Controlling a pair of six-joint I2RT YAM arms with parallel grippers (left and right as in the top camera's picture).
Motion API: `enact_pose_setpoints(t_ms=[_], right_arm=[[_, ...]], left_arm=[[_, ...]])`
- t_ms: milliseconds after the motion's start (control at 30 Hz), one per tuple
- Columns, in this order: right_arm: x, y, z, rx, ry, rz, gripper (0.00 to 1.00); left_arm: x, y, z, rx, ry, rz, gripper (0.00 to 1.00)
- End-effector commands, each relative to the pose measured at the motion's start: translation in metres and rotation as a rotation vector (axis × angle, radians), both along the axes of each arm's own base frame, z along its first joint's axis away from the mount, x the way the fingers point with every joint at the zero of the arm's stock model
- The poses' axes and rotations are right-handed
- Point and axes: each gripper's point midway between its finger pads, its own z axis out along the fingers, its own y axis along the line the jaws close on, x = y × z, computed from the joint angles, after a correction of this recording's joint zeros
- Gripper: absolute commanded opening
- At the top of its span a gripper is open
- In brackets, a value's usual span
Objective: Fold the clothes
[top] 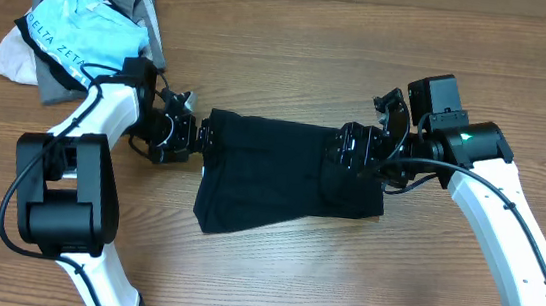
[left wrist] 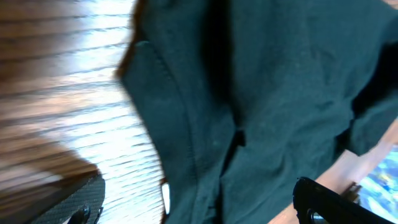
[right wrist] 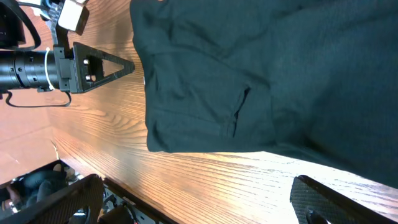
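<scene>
Left gripper point(top: 202, 136) and right gripper point(top: 352, 147) overhead, jaws spread wide, one at each end of black T-shirt point(top: 271, 178), a rough folded band mid wooden table point(top: 292, 54); probably one fold to go; spare clothes pile point(top: 83, 34) at far corner | left wrist: rumpled fabric under parted fingers point(left wrist: 323, 202) | right wrist: uneven hem on bare wood, nothing gripped

The left arm point(top: 105, 122), left of the black soft-fabric T-shirt point(top: 271, 178), has glossy white rounded shells, a bulky matte black motor housing point(top: 58, 193) and thin black looping cables. The right arm point(top: 498, 215), right of the T-shirt, is likewise white, with boxy black joints, a small green light point(top: 467, 139) and a black cable. Beside the T-shirt's edge, a flat black triangular finger point(right wrist: 102, 65) shows screw holes.
</scene>
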Motion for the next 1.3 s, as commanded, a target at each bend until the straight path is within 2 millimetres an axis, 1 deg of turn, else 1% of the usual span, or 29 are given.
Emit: enact_pose_setpoints(t_ms=[0, 100, 233, 333, 467, 567, 667, 767, 800, 900, 933, 1000, 1067, 1167, 1200, 1267], right_arm=[[0.002, 0.003, 0.008, 0.016, -0.027, 0.013, 1.00], [0.003, 0.003, 0.008, 0.016, -0.030, 0.014, 1.00], [0.003, 0.003, 0.008, 0.016, -0.030, 0.014, 1.00], [0.002, 0.003, 0.008, 0.016, -0.028, 0.014, 1.00], [0.001, 0.003, 0.008, 0.015, -0.023, 0.013, 1.00], [0.001, 0.003, 0.008, 0.015, -0.023, 0.013, 1.00], [0.001, 0.003, 0.008, 0.015, -0.023, 0.014, 1.00], [0.001, 0.003, 0.008, 0.015, -0.023, 0.013, 1.00], [0.001, 0.003, 0.008, 0.014, -0.022, 0.014, 1.00], [-0.001, 0.003, 0.007, 0.012, -0.011, 0.014, 1.00], [-0.002, 0.002, 0.006, 0.011, -0.010, 0.014, 1.00], [-0.002, 0.004, 0.006, 0.011, -0.010, 0.018, 1.00], [-0.002, 0.003, 0.005, -0.001, -0.012, 0.018, 1.00], [0.000, -0.001, 0.000, -0.029, -0.012, 0.007, 1.00], [0.001, -0.002, -0.001, -0.037, -0.012, 0.004, 1.00], [0.002, -0.006, -0.005, -0.065, -0.013, -0.006, 1.00]], left_arm=[[-0.028, -0.017, -0.027, -0.003, 0.075, -0.060, 1.00], [-0.032, -0.030, -0.031, 0.009, 0.078, -0.090, 1.00], [-0.037, -0.054, -0.032, 0.022, 0.072, -0.141, 1.00], [-0.037, -0.065, -0.037, 0.076, 0.069, -0.150, 0.99], [-0.040, -0.078, -0.039, 0.098, 0.051, -0.187, 0.87], [-0.038, -0.081, -0.041, 0.114, 0.042, -0.190, 0.71], [-0.036, -0.070, -0.046, 0.179, 0.058, -0.148, 0.45], [-0.035, -0.054, -0.050, 0.257, 0.082, -0.093, 0.12], [-0.035, -0.050, -0.051, 0.275, 0.089, -0.082, 0.04], [-0.035, -0.028, -0.051, 0.340, 0.126, -0.030, 0.04], [-0.034, -0.016, -0.049, 0.368, 0.142, -0.009, 0.04], [-0.033, 0.000, -0.045, 0.403, 0.166, 0.018, 0.04], [-0.029, 0.019, -0.035, 0.435, 0.192, 0.056, 0.04], [-0.020, 0.042, -0.018, 0.471, 0.210, 0.102, 0.04], [-0.016, 0.049, -0.010, 0.477, 0.212, 0.118, 0.04], [-0.008, 0.054, 0.006, 0.473, 0.210, 0.136, 0.04]])
